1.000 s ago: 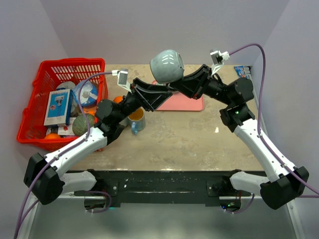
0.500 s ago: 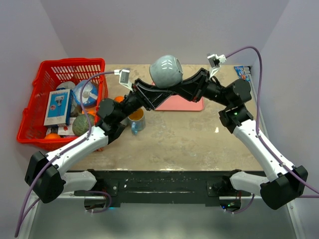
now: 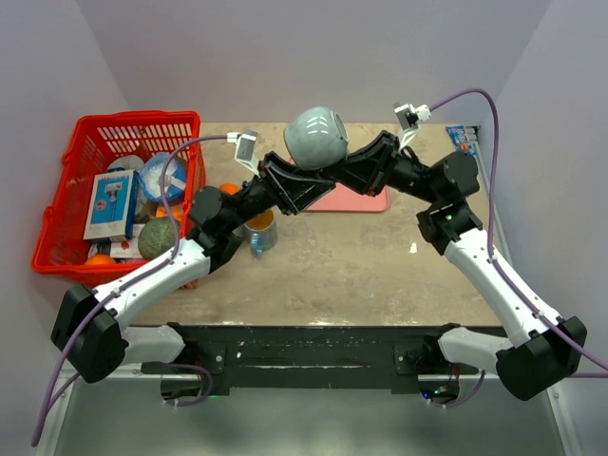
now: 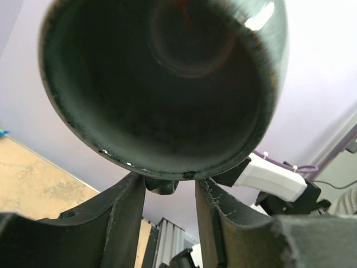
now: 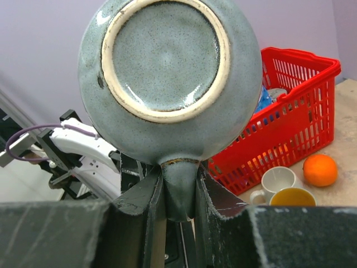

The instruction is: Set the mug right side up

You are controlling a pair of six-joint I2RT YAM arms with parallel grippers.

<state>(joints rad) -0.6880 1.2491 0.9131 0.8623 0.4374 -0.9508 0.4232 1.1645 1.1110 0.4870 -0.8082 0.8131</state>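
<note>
The grey-blue glazed mug (image 3: 316,136) hangs in the air above the table's back, between both arms. In the right wrist view its base (image 5: 167,72) faces the camera, and my right gripper (image 5: 178,184) is shut on the mug's handle (image 5: 179,187). In the left wrist view the mug's dark open mouth (image 4: 162,84) faces the camera. My left gripper (image 4: 170,181) sits just under the rim with its jaws apart and nothing clamped between them. In the top view the left gripper (image 3: 304,176) and the right gripper (image 3: 334,166) meet below the mug.
A red basket (image 3: 114,128) with boxes and fruit stands at the left. A pink tray (image 3: 359,199) lies under the arms. A yellow-filled can (image 3: 260,228) and an orange (image 3: 228,189) sit near the basket. A white cup (image 5: 277,181) shows in the right wrist view.
The mug has stayed almost where it was. My left gripper has barely moved. The right gripper keeps hold of the handle.
</note>
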